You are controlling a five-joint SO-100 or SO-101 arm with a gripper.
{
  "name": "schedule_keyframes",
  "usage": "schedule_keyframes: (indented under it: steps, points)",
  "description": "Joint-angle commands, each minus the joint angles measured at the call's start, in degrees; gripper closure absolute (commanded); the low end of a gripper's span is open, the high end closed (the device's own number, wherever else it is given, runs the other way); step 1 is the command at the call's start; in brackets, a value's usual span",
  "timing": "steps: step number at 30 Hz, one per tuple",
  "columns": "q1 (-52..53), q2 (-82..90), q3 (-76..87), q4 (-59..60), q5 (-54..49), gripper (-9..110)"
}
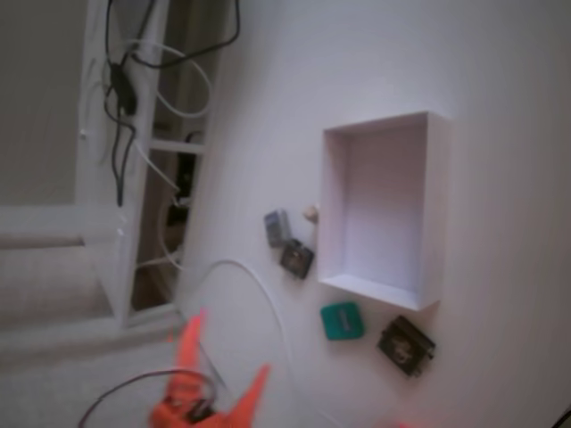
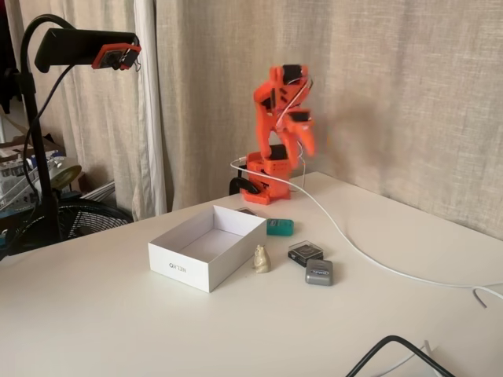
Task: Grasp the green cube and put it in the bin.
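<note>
The green cube [image 1: 342,321] [image 2: 280,228] lies flat on the white table, just outside one short end of the bin. The bin [image 1: 332,205] [image 2: 189,263] is a white open box with nothing in it. In a fixed view, two orange fingers rise from the bottom edge, spread apart with nothing between them: the gripper [image 1: 232,343] is open, well short of the cube. In the other fixed view the orange arm is folded upright at the back of the table, with the gripper [image 2: 305,145] high above the cube.
Dark blocks [image 1: 297,259] [image 1: 406,345] [image 2: 305,252], a grey block [image 1: 277,227] [image 2: 319,272] and a small beige figure [image 1: 310,213] [image 2: 261,259] lie around the bin. A white cable [image 1: 268,303] [image 2: 354,243] crosses the table. A black camera stand [image 2: 39,118] is at left.
</note>
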Motion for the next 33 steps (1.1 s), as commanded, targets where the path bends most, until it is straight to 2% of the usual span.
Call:
schedule_keyframes:
  steps: [1, 8, 16, 21, 33]
  points:
    - [6.3, -1.0, 0.7, 0.2, 0.2, 56]
    - [5.6, -9.1, -1.9, -5.5, 0.1, 55]
    - [-3.2, -19.2, -3.1, -11.8, 2.6, 53]
    - [-2.5, -24.3, 3.7, -23.0, 2.5, 49]
    - [-10.6, -14.2, 20.2, -24.1, 2.4, 49]
